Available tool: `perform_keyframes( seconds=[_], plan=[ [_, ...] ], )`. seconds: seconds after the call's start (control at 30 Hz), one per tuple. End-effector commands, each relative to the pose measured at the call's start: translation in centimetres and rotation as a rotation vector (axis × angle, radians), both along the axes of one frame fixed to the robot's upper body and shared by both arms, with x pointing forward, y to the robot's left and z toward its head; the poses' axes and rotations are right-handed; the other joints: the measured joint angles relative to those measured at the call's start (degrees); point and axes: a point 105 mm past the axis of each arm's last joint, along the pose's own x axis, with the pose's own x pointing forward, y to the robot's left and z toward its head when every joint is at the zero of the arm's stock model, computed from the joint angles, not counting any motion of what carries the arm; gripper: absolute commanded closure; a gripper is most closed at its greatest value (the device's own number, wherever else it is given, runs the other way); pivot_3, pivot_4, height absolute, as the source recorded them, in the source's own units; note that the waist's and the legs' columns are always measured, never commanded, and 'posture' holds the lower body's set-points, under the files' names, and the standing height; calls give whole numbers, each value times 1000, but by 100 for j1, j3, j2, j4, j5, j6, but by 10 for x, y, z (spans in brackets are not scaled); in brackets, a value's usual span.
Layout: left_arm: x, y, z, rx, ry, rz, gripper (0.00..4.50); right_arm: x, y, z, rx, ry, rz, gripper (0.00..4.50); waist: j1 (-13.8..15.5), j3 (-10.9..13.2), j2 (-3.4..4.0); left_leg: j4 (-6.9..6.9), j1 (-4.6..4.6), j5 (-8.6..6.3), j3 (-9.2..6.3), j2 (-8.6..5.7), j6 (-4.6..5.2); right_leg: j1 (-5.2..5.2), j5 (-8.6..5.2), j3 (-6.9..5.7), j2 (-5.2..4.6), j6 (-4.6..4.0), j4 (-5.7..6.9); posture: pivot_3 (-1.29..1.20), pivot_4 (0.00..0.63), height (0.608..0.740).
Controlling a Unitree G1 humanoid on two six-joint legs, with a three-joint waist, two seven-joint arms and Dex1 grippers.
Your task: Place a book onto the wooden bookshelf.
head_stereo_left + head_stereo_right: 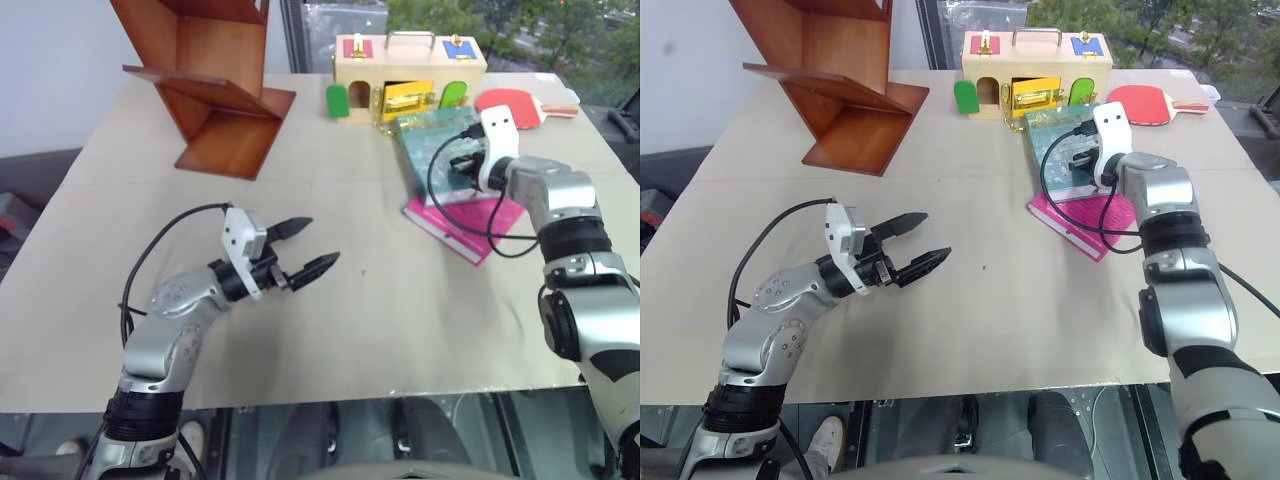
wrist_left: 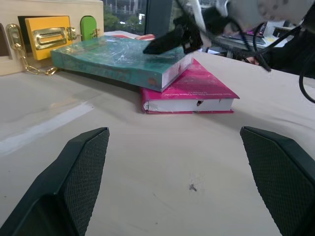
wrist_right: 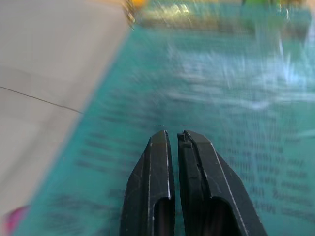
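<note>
**A:** Where does the book sit?

**B:** The teal book point(image 1: 432, 145) lies flat in the upper right of the head view, resting on a thinner pink book point(image 1: 470, 228) whose corner juts toward the near edge. Both lie on the table point(image 1: 330, 330), just in front of a pale wooden box point(image 1: 408, 75) with coloured doors and a brass chain.

**A:** And the right arm?

**B:** The right gripper point(image 3: 176, 142) is over the teal cover, its two black fingers pressed together with only a sliver between them, holding nothing. Whether the tips touch the cover cannot be told.

**A:** The other one?

**B:** The left gripper point(image 1: 305, 250) is just left of the middle of the head view, above bare tabletop, well apart from the books. Its fingers point(image 2: 81, 172) are spread wide and empty, pointing toward the stack.

**A:** The bookshelf?

**B:** The reddish-brown bookshelf point(image 1: 215, 95) stands in the upper left, on the far left part of the table, well apart from the books. Its slanted boards form a zigzag, and nothing can be seen on the boards in view.

**A:** What else is on the surface?

**B:** A red table-tennis paddle point(image 1: 515, 103) lies at the far right, beside the box. The tabletop is light beige with faint seam lines across it.

**A:** The room?

**B:** A window point(image 1: 470, 25) behind the table shows green trees; a white wall point(image 1: 60, 60) fills the upper left corner.
</note>
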Motion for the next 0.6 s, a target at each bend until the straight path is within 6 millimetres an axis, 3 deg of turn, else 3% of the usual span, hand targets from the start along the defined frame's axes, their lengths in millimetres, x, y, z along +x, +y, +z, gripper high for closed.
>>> perform_keyframes(
  seconds=[0.03,0.13,0.3,0.53,0.6],
  plan=[
    [-6,-3,13,-6,-69,-10,0,1,-3,-5,-65,20,18,4154,-4,0,0,0,0,0,0,1,0,0,0,0,2,0,-1,0,150,740],
    [-7,-2,13,-9,-70,1,0,-14,-8,-32,-90,131,88,4154,2,-4,0,0,1,0,0,2,0,2,0,0,1,0,0,0,150,740],
    [-8,-3,13,-9,-67,2,0,-30,-16,-37,-60,158,117,4154,31,-15,-8,6,6,0,-11,2,0,16,0,-5,-14,0,-3,0,150,740],
    [-5,-4,13,-9,-67,-7,0,-24,-54,26,144,-46,-103,4154,30,-13,-5,8,9,1,-16,1,-2,16,1,-6,-28,0,12,0,150,740],
    [-5,-5,13,-8,-66,-12,0,-19,-67,39,174,-94,-179,3413,15,-11,-2,7,7,1,-13,0,-2,12,1,-7,-25,0,12,0,150,740]
  ],
)
